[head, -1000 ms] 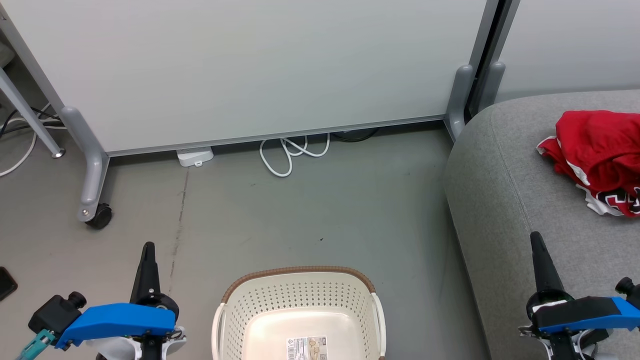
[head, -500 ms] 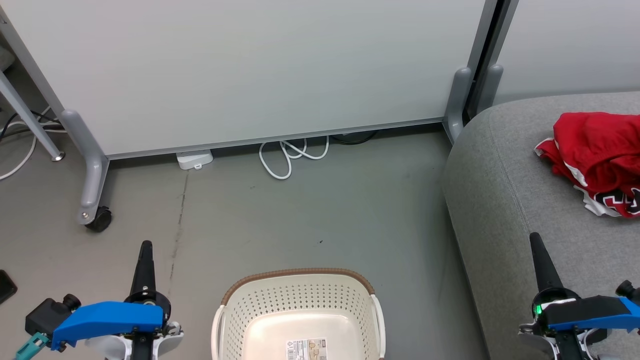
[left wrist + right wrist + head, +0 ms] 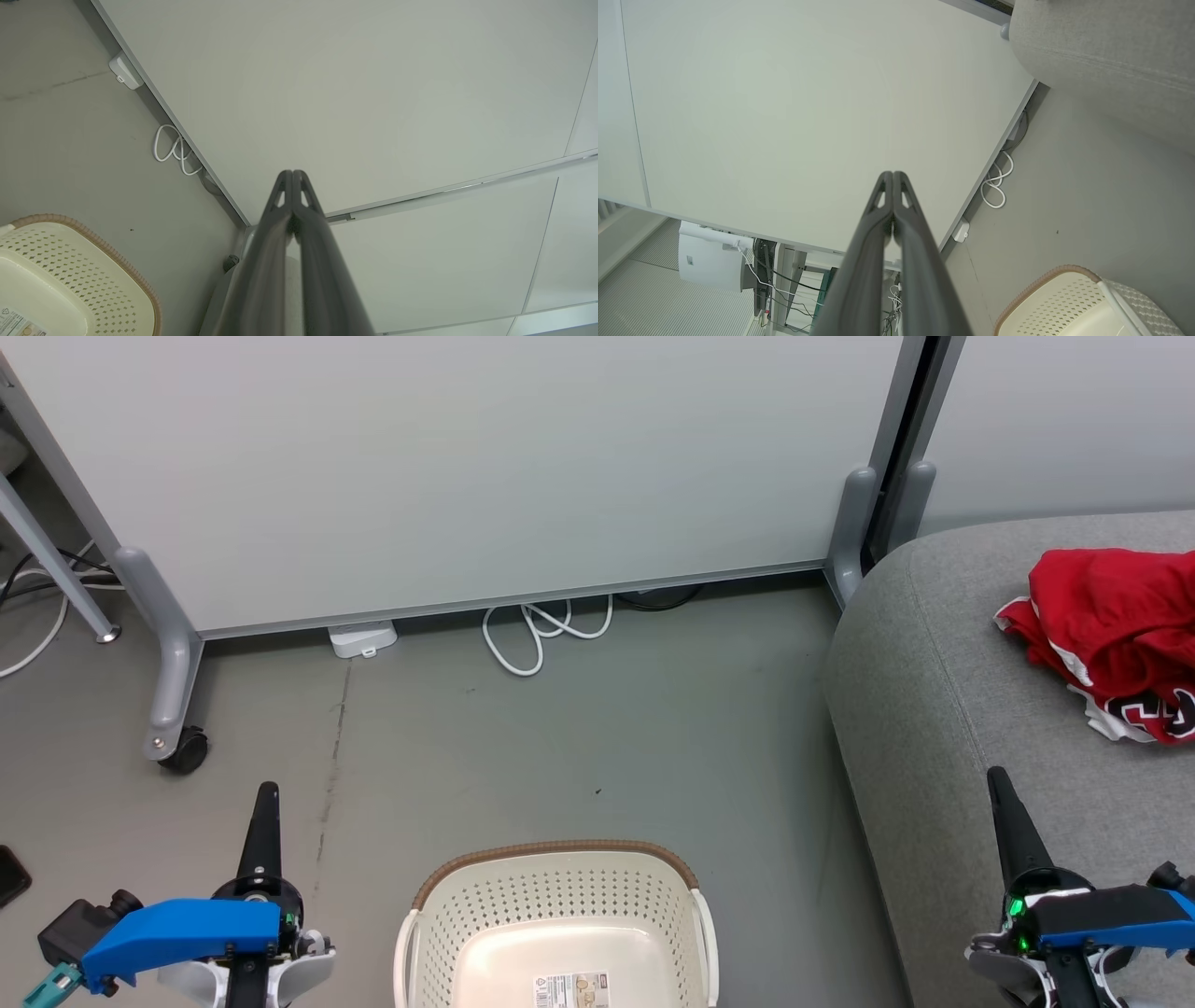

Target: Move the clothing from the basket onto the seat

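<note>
While both claws are pressed shut on nothing, look first at what lies nearest them: the basket [image 3: 555, 848] sits on the floor between the left claw [image 3: 266, 795] and the right claw [image 3: 997, 780], a little behind their tips and closer to the left one. What you can see of its inside is bare apart from a barcode sticker [image 3: 571, 987]. Its near end is cut off at the bottom of the head view, so you cannot rule out something lying there. The right claw shows against the grey fabric of the seat [image 3: 934, 709], though you cannot tell whether it hangs over the cushion or just beside its rounded edge. Farther ahead and to the right of that claw, the clothing [image 3: 1111, 616] lies bunched on the seat, with white trim and black-and-white lettering at its nearer side. It runs off the frame's right edge, so no long axis can be read from it. That heap is well apart from the left claw, across the basket and the floor. By this layout the move looks done, and should you need to tidy the heap, the right arm is plainly the nearer.
</note>
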### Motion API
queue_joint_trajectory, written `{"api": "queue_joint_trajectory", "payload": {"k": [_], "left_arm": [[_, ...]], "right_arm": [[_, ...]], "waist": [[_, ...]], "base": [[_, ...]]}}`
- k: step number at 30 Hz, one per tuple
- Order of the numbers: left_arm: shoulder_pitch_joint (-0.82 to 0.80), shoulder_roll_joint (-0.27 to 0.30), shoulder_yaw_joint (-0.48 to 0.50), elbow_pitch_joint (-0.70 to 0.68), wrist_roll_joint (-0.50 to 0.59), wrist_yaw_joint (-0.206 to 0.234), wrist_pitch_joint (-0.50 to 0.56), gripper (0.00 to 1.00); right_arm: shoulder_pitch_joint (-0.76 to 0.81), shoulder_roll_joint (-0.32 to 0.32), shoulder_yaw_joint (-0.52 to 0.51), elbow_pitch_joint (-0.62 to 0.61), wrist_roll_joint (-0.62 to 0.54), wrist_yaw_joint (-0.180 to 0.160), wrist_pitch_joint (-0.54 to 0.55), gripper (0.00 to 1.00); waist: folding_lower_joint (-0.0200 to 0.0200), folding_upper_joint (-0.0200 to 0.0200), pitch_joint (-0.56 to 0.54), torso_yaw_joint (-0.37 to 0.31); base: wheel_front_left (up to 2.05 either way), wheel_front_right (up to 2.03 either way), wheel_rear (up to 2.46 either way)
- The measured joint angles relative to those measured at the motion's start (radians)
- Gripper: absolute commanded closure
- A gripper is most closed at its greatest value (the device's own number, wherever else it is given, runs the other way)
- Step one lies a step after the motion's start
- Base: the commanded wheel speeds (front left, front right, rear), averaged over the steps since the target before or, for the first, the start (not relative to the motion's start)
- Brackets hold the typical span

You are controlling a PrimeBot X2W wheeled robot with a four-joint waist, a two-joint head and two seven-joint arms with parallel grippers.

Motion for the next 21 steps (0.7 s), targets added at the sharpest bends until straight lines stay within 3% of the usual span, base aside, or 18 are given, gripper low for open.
{"api": "queue_joint_trajectory", "payload": {"k": [21], "left_arm": [[-0.008,0.0,0.02,-0.005,-0.178,-0.001,0.044,1.0]], "right_arm": [[-0.008,0.0,-0.005,0.004,0.179,0.0,0.044,1.0]], "waist": [[0.0,0.0,-0.012,-0.004]], "base": [[0.0,0.0,0.0]]}}
